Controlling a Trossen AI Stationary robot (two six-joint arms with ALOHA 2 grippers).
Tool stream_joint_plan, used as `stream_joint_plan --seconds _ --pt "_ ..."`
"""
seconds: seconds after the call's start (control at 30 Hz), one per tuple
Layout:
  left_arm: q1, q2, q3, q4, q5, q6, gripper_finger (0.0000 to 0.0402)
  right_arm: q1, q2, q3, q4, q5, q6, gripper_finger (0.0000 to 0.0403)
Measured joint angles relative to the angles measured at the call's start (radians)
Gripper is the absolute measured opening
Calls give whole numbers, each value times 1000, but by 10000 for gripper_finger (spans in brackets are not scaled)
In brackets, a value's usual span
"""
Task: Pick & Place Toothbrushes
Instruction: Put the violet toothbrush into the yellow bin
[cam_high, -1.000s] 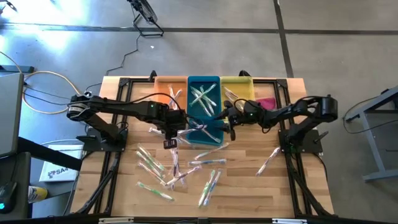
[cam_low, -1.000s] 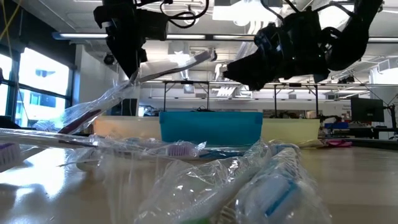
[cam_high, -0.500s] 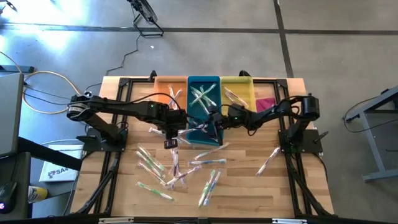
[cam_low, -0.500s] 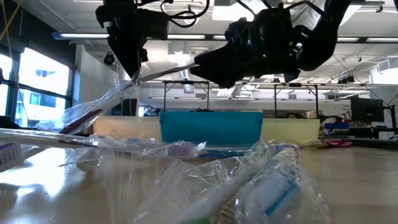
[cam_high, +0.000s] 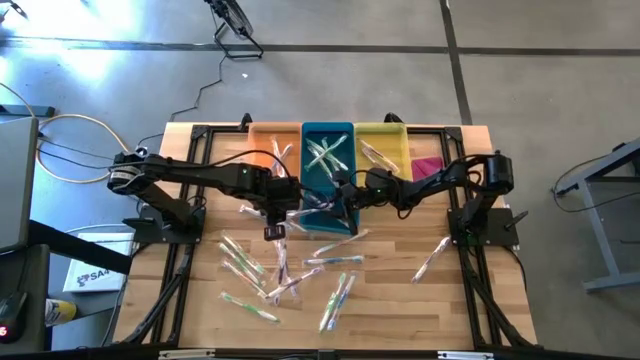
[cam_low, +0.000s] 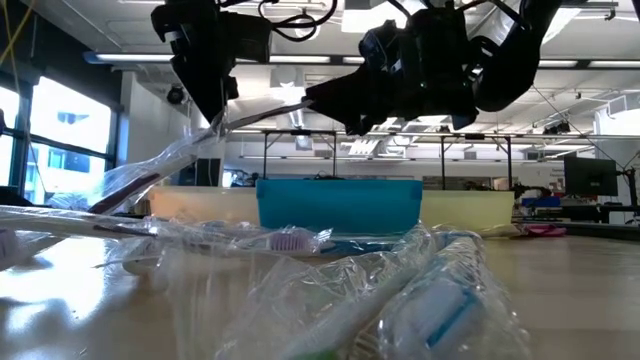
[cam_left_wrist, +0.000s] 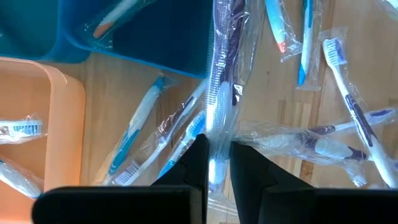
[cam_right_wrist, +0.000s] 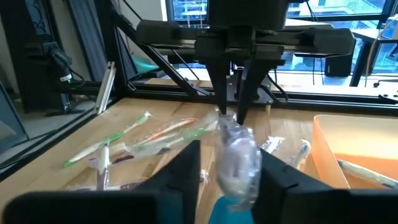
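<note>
Clear-wrapped toothbrush (cam_left_wrist: 219, 106) sits clamped in left end effector (cam_left_wrist: 217, 163); we see right end effector (cam_right_wrist: 229, 163) closing on its far end for handoff.

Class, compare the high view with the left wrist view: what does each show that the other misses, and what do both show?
Only the high view shows the yellow bin, pink cloth and right gripper meeting the left gripper.
Only the left wrist view shows the left jaws shut on a wrapped toothbrush.
Both show the blue bin, orange bin and loose toothbrushes.
</note>
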Motion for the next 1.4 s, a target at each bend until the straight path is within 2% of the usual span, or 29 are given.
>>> stream_joint_plan --seconds 0.17,0.47,0.77,1.0,1.27,1.4 --pt "0 0 0 1 0 -1 33 -1 0 0 -1 19 0 40" --pt "1 0 0 1 -2 -1 34 -1 -1 0 -12 23 0 40" --pt "1 0 0 1 -7 -4 113 -1 -2 0 -21 22 0 40" --pt "1 0 0 -52 -9 -32 160 -20 -2 -1 -43 12 4 40" --pt "1 0 0 -129 -29 -32 174 -84 -2 -1 -48 -52 67 40" --pt "1 0 0 -157 -67 -30 175 -117 -55 -2 -127 -57 66 40"
